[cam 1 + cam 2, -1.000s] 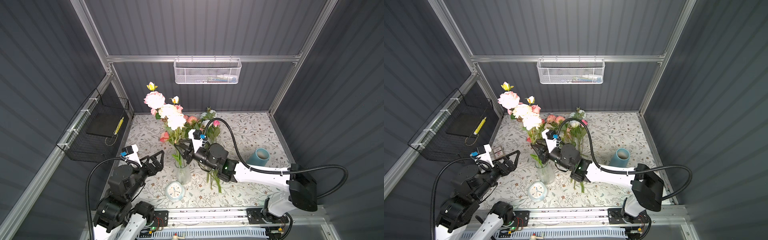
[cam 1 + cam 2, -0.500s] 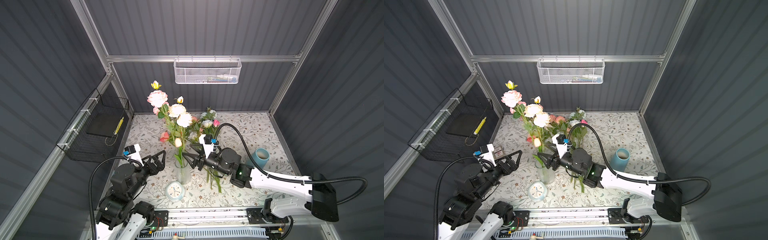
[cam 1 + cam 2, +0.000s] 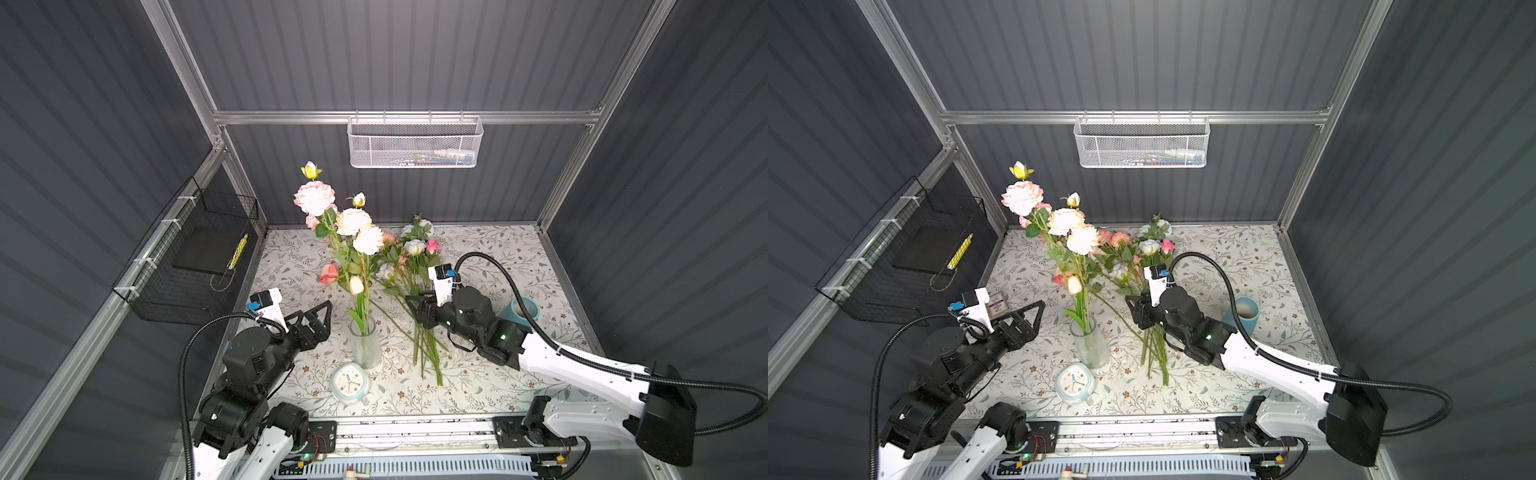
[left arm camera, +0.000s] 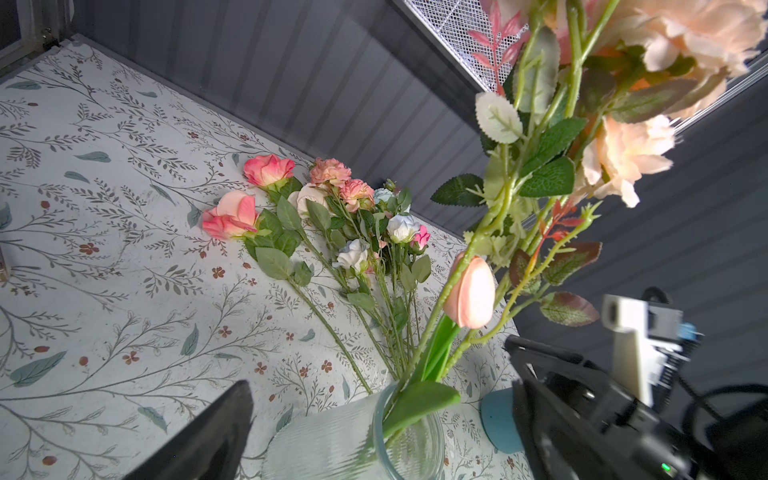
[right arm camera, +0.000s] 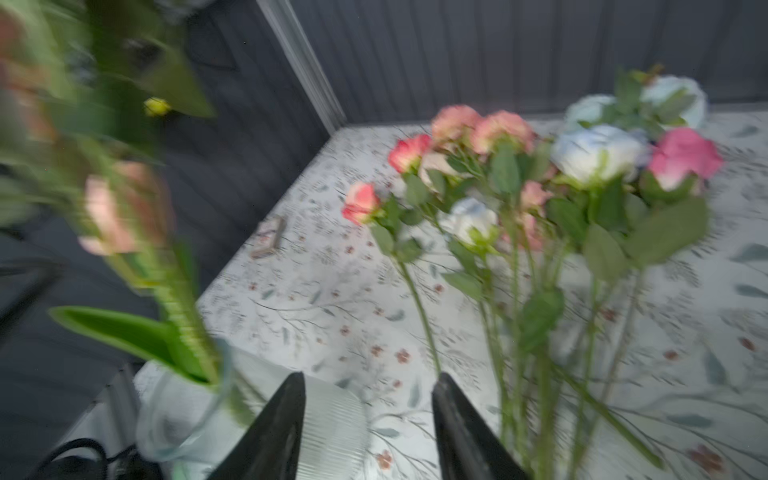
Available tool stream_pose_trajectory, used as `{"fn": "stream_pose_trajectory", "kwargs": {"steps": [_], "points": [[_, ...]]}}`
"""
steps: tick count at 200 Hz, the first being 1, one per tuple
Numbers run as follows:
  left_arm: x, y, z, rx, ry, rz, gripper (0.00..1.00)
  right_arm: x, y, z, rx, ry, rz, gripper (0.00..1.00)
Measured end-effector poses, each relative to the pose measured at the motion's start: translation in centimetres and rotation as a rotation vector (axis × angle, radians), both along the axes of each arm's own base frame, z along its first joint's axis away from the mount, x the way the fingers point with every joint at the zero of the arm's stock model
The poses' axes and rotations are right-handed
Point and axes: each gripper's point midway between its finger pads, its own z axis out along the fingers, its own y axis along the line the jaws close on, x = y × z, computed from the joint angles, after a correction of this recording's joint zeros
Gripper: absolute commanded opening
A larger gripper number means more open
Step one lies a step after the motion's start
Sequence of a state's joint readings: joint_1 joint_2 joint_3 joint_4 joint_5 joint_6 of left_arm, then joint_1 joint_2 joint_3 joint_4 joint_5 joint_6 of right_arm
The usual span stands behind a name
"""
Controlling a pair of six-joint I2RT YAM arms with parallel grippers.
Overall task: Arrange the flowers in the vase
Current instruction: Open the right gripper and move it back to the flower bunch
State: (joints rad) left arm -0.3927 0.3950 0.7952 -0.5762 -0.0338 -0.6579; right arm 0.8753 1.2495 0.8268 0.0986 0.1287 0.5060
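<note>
Left gripper (image 3: 328, 318): gapes wide, holds nothing. Right gripper (image 5: 370, 376): partly spread, grips nothing, beside loose flowers (image 3: 411, 249) lying on tablecloth (image 3: 498, 257). Other flowers (image 3: 353, 222) standing in vase (image 3: 365, 351). Card (image 3: 996, 304) print too small to read.

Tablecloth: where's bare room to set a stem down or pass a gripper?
Free tablecloth: far right corner behind the blue cup; far left strip beside the loose flowers. Crowded: middle, around vase, clock and right gripper.
</note>
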Motion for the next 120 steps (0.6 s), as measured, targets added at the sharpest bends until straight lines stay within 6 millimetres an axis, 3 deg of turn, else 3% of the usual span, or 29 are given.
{"fn": "stream_pose_trajectory", "kwargs": {"steps": [23,45,87,120], "points": [[0.0,0.0,0.0,0.003,0.000,-0.001,1.00,2.3,-0.9,-5.3,-0.126,0.171,-0.080,0.33],[-0.1,0.0,-0.2,0.008,0.003,-0.002,1.00,3.1,-2.0,-9.0,-0.191,0.282,-0.143,0.32],[-0.4,0.2,-0.2,0.010,-0.004,-0.003,1.00,4.9,-5.8,-12.2,-0.207,0.383,-0.302,0.33],[-0.4,0.2,-0.4,0.012,0.000,-0.003,1.00,6.4,-7.5,-15.0,-0.205,0.454,-0.374,0.33]]}}
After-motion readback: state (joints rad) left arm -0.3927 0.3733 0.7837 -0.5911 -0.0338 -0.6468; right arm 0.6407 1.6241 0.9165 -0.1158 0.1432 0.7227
